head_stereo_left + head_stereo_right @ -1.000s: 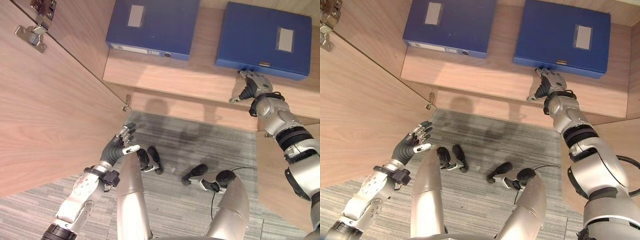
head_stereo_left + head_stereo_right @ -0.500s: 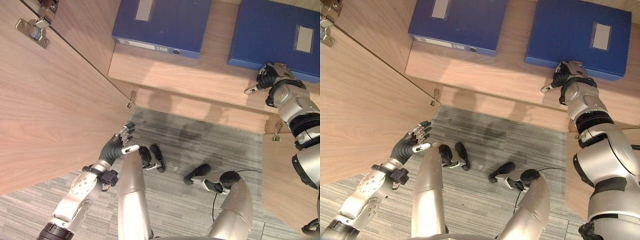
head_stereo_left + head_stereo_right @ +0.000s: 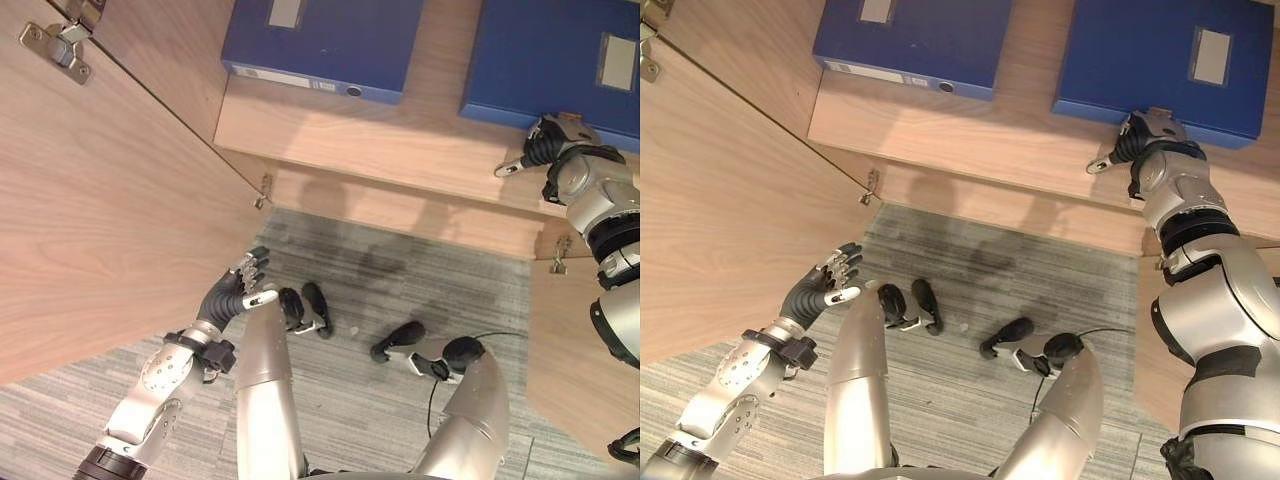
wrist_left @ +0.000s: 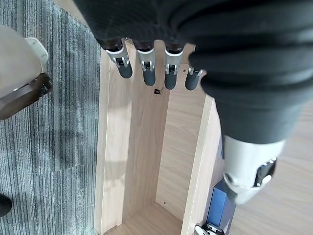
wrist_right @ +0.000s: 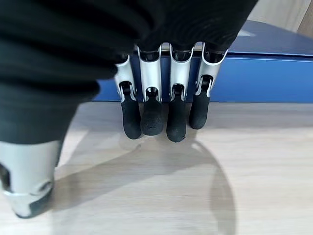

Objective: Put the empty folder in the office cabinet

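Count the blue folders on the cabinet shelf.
2. One folder lies flat on the shelf's left part; the other folder lies on its right, by the right hand.

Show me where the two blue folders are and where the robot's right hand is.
Left blue folder (image 3: 320, 40), left eye view, on its top cover.
Right blue folder (image 3: 545, 55), left eye view, on its top cover.
Right hand (image 3: 1140, 135), right eye view, on the back of the hand.

Two deep blue folders, one on the left (image 3: 320, 45) and one on the right (image 3: 555, 60), each bear a pale grey label. The cabinet shelf (image 3: 400, 145) and open door (image 3: 90, 220) are light wood with fine grain. The floor (image 3: 400, 290) is grey carpet, finely striped.
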### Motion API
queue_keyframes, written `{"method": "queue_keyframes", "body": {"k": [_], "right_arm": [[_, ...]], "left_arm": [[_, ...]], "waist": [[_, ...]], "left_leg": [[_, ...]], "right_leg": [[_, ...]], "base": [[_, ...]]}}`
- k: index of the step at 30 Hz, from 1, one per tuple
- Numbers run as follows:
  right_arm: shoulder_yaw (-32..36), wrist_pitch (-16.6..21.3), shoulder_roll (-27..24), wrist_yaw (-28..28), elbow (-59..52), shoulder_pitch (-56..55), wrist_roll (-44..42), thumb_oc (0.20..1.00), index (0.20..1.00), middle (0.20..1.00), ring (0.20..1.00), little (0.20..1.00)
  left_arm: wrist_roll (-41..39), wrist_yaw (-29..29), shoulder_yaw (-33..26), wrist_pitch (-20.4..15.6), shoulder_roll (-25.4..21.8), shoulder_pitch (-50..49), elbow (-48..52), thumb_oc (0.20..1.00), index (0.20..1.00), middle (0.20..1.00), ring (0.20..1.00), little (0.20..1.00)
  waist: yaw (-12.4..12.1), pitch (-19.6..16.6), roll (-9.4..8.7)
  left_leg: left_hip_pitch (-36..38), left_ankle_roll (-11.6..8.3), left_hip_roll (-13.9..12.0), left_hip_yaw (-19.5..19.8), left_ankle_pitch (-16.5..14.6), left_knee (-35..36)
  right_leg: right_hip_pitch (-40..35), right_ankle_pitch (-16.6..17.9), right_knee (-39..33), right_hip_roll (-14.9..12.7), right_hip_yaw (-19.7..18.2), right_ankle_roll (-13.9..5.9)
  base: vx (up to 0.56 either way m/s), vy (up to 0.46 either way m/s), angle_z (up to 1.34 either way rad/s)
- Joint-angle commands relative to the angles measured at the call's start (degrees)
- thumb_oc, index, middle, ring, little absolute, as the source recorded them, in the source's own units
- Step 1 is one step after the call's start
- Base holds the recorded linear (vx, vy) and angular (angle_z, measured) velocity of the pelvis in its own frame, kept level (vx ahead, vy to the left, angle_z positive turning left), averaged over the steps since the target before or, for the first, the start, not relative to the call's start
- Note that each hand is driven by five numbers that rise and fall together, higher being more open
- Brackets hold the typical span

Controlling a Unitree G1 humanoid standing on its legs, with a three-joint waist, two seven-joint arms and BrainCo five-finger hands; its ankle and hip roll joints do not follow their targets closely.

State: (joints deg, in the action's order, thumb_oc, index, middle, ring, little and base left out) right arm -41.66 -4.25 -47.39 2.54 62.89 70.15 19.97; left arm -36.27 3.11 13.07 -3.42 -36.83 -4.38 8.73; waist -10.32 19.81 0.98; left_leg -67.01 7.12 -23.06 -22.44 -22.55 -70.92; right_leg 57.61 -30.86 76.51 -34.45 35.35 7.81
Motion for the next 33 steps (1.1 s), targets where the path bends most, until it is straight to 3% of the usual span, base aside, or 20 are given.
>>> {"method": "queue_keyframes", "body": {"k": [1,8,13,18,19,21,24,26,27,28,30,32,33], "right_arm": [[1.8,-2.5,0.2,3.8,-3.3,-2.2,3.9,1.0,1.0,1.0,1.0,1.0],[4.4,-3.2,3.8,3.0,-3.3,-5.6,3.5,1.0,1.0,1.0,1.0,1.0],[4.1,-2.9,7.1,2.9,-0.7,-6.3,2.9,1.0,1.0,1.0,1.0,1.0],[3.0,-2.3,14.4,0.1,7.2,-9.3,0.8,1.0,1.0,1.0,1.0,1.0],[2.7,-1.7,17.2,-0.9,9.6,-11.2,0.0,1.0,1.0,1.0,1.0,1.0],[1.6,-0.6,21.3,-5.6,10.8,-15.2,-1.8,1.0,1.0,1.0,1.0,1.0],[1.7,0.5,24.7,-9.6,10.5,-19.8,-2.5,1.0,1.0,1.0,1.0,1.0],[2.1,1.1,26.0,-11.1,10.2,-22.4,-2.5,1.0,1.0,1.0,1.0,1.0],[2.7,1.7,26.9,-12.7,9.4,-25.0,-3.2,1.0,1.0,1.0,1.0,1.0],[2.9,1.8,27.1,-13.5,8.8,-26.2,-3.3,1.0,1.0,1.0,1.0,1.0],[3.4,2.1,26.8,-15.1,8.3,-30.0,-3.8,1.0,1.0,1.0,1.0,1.0],[5.8,1.2,28.3,-15.8,8.8,-36.7,-3.4,1.0,1.0,1.0,1.0,1.0],[6.5,0.8,29.0,-15.7,8.8,-38.8,-3.6,1.0,1.0,1.0,1.0,1.0]], "left_arm": [[0.5,-0.4,-2.5,-1.9,0.6,2.1,4.8,1.0,1.0,1.0,1.0,1.0],[0.2,0.7,-1.6,-2.2,0.5,3.3,4.0,1.0,1.0,1.0,1.0,1.0],[0.2,1.6,-0.7,-2.2,-0.6,3.6,4.0,1.0,1.0,1.0,1.0,1.0],[1.0,3.7,0.8,-1.4,-1.3,3.9,3.7,1.0,1.0,1.0,1.0,1.0],[1.5,5.1,2.1,-0.9,-1.5,3.9,3.9,1.0,1.0,1.0,1.0,1.0],[2.4,7.0,3.2,-0.3,-1.6,3.6,3.0,1.0,1.0,1.0,1.0,1.0],[3.9,9.3,3.5,0.5,-1.4,1.4,2.3,1.0,1.0,1.0,1.0,1.0],[4.7,10.6,3.8,1.4,-1.0,-0.1,1.5,1.0,1.0,1.0,1.0,1.0],[6.0,12.1,3.6,2.0,-0.9,-1.6,0.7,1.0,1.0,1.0,1.0,1.0],[6.2,12.7,3.5,2.3,-0.8,-2.4,0.6,1.0,1.0,1.0,1.0,1.0],[9.0,14.7,4.1,2.7,-1.1,-2.9,-0.2,1.0,1.0,1.0,1.0,1.0],[12.7,16.0,5.4,3.5,-1.7,-2.8,-0.6,1.0,1.0,1.0,1.0,1.0],[12.9,16.0,5.7,3.9,-1.4,-3.0,-1.1,1.0,1.0,1.0,1.0,1.0]], "waist": [[-1.9,2.5,0.71],[-1.4,1.3,0.27],[-1.4,1.1,-0.26],[-1.4,0.0,-1.64],[-1.5,-0.7,-2.28],[-1.7,-2.4,-3.38],[-1.9,-5.1,-3.84],[-2.1,-6.4,-4.12],[-1.9,-7.4,-4.5],[-1.8,-7.5,-4.65],[-1.4,-8.2,-5.35],[0.1,-11.4,-5.83],[0.9,-12.5,-5.89]], "left_leg": [[-0.9,-3.31,-2.4,7.0,-1.2,-0.2],[3.3,-4.43,-2.0,5.0,1.8,7.6],[9.4,-6.28,-0.7,2.8,7.7,18.9],[20.5,-10.34,3.0,0.1,17.8,37.4],[25.9,-12.13,3.5,-0.5,22.3,45.4],[34.5,-14.59,3.6,-1.5,28.2,55.9],[42.2,-16.09,3.2,-2.2,31.3,62.9],[45.5,-16.36,3.3,-2.7,31.6,64.5],[47.6,-16.19,3.1,-3.5,29.8,62.8],[48.7,-15.72,3.0,-3.9,27.6,60.2],[52.2,-14.21,3.2,-6.1,20.2,50.6],[57.9,-12.99,7.2,-4.6,14.9,47.0],[59.4,-12.68,8.8,-3.7,14.1,48.0]], "right_leg": [[-0.4,5.7,-7.3,-3.1,-5.7,-6.14],[-5.4,8.9,-15.3,-1.2,-2.4,-7.59],[-12.0,14.1,-27.5,2.7,1.6,-8.84],[-22.2,21.4,-47.2,11.6,5.4,-10.62],[-27.5,23.7,-55.0,15.0,6.5,-10.82],[-35.3,26.8,-65.2,19.9,7.6,-11.43],[-42.3,28.8,-72.5,24.1,8.1,-11.97],[-45.6,29.3,-75.0,25.5,8.1,-12.09],[-48.2,29.4,-76.5,26.2,7.7,-11.98],[-49.6,29.3,-76.9,26.3,7.2,-11.79],[-52.4,28.6,-77.5,25.7,7.0,-11.18],[-53.9,29.3,-77.6,24.7,9.2,-11.15],[-54.3,30.3,-78.0,24.4,10.0,-11.75]], "base": [[0.0,0.0,0.0],[-0.03,-0.034,-0.05],[-0.08,-0.068,0.0],[-0.08,-0.148,0.0],[-0.03,-0.265,0.03],[0.04,-0.295,0.1],[0.09,-0.206,-0.06],[0.09,-0.118,-0.1],[0.13,-0.11,-0.04],[0.09,-0.092,0.02],[0.06,-0.028,0.02],[0.07,0.098,0.57],[-0.02,0.265,1.51]]}}
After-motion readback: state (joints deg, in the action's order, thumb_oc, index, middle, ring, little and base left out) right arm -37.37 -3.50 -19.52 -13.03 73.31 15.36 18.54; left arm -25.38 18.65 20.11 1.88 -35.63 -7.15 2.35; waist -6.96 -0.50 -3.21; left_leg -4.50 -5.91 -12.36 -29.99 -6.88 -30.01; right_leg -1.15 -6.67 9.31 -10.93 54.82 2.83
